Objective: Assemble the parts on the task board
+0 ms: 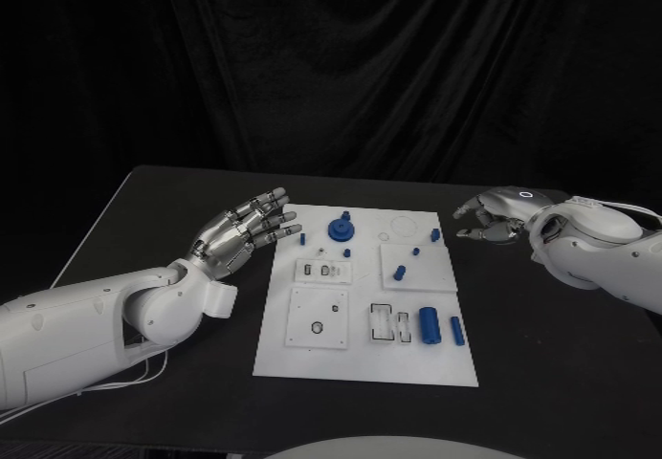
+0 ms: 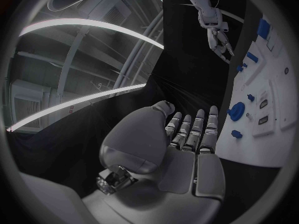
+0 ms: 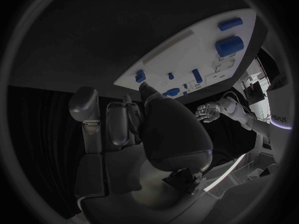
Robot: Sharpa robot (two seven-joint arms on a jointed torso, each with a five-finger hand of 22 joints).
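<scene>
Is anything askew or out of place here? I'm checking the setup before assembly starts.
Nothing stands out. The task board lies flat on the table, blue parts rest on it, and both hands, left hand and right hand, hover beside it holding nothing.

Light: dim around me, black backdrop; the board (image 1: 365, 368) is the brightest thing.
Glare: bright curved strips of room light at my left wrist.
Edges: both wrist circles bend straight lines, dark rims.
Focus: my right hand (image 3: 149, 134) looms dark and soft.

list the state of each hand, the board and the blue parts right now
left hand: open, fingers apart, holding nothing, beside the board
right hand: fingers curled in, holding nothing
task board: flat on the table
blue parts: loose on the board, none held
gear-like part: lying flat on the board
</scene>
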